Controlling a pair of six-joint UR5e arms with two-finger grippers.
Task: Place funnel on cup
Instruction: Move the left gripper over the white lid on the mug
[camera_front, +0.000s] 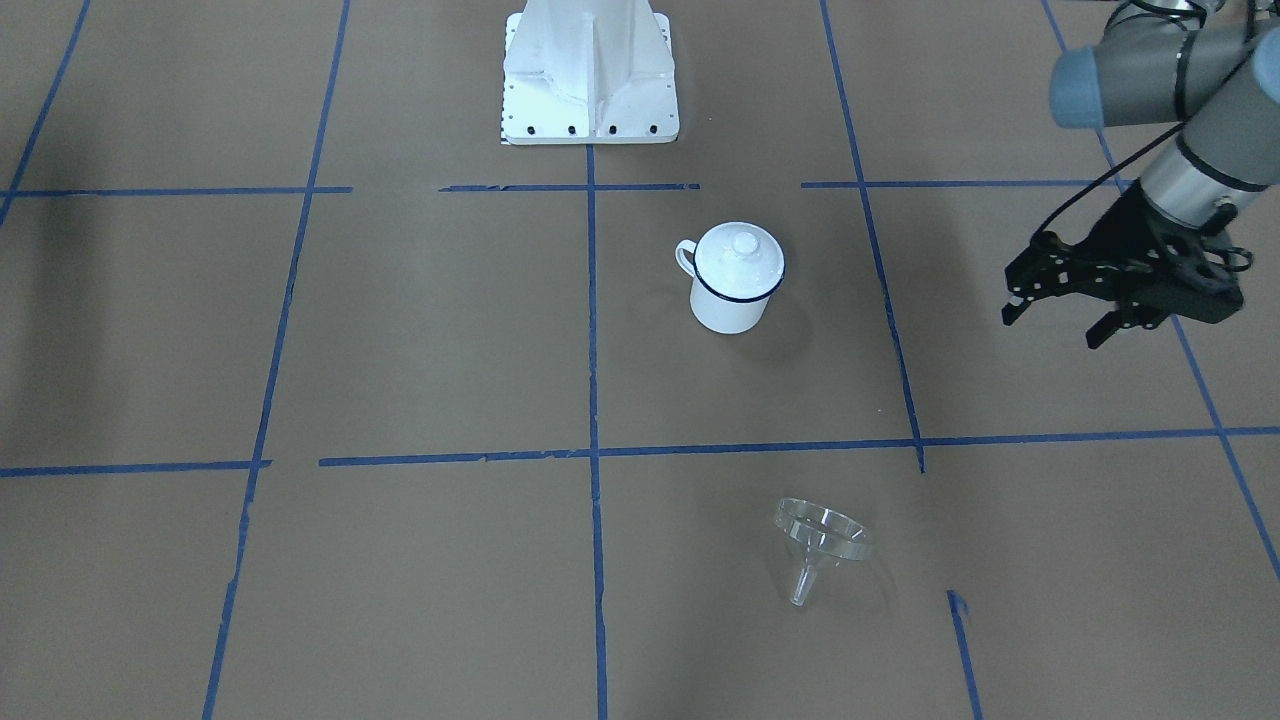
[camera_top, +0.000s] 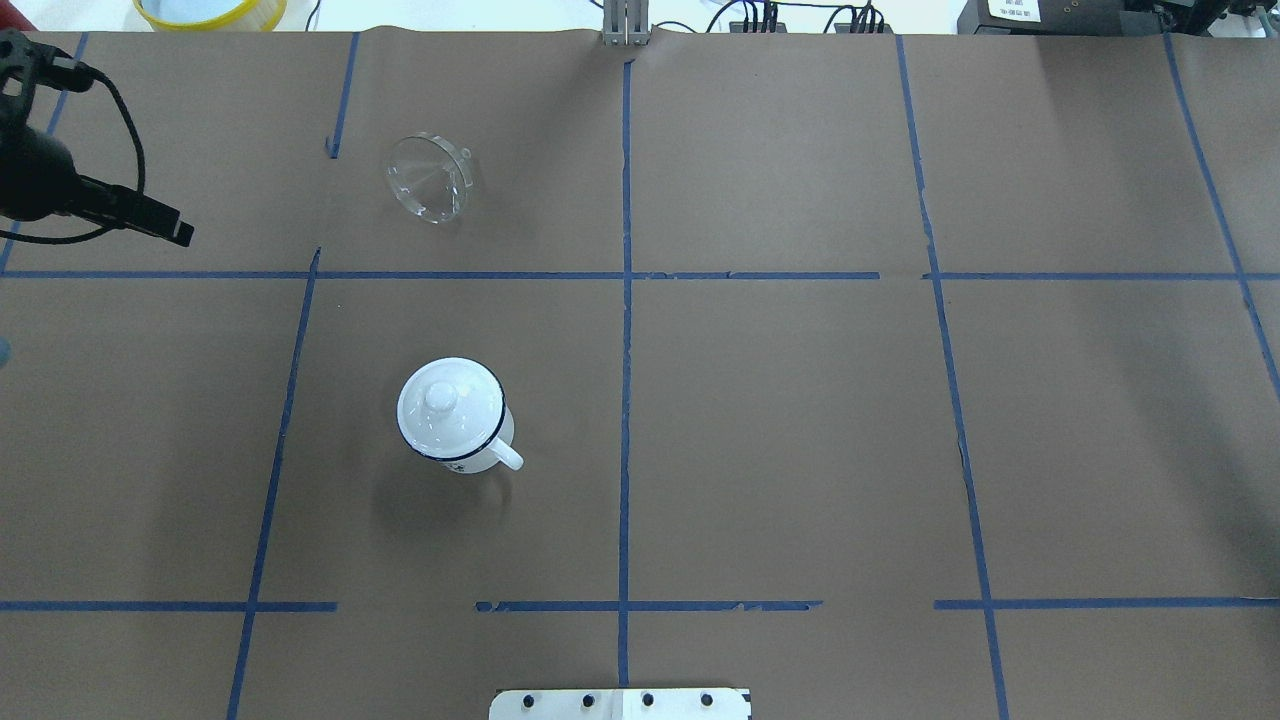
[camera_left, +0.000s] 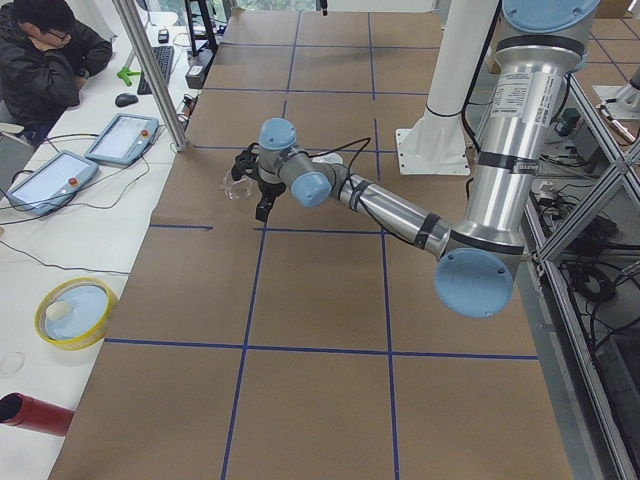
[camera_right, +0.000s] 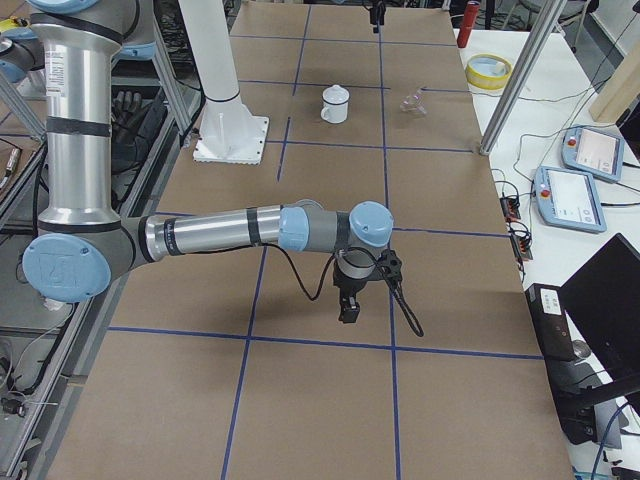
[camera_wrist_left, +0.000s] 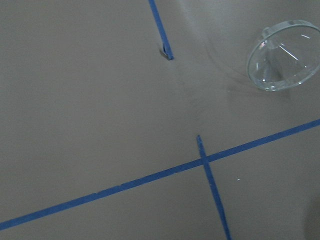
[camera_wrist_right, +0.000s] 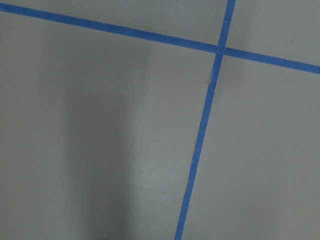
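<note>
The clear funnel (camera_front: 820, 545) lies on its side on the brown paper, far from the robot's base, and also shows in the overhead view (camera_top: 430, 178) and the left wrist view (camera_wrist_left: 285, 55). The white enamel cup (camera_front: 735, 280) with a dark blue rim stands upright nearer the base (camera_top: 455, 415), with a white knobbed lid (camera_front: 742, 252) on top. My left gripper (camera_front: 1055, 328) is open and empty, above the table to the side of both. My right gripper (camera_right: 350, 305) shows only in the exterior right view, far from both; it is open.
The white robot pedestal (camera_front: 590, 70) stands at the table's near edge. A yellow bowl (camera_left: 75, 312), a red cylinder (camera_left: 35, 415) and control tablets (camera_left: 120, 135) lie on the side table. A metal post (camera_left: 150, 75) and a seated person (camera_left: 40, 60) are beyond the funnel.
</note>
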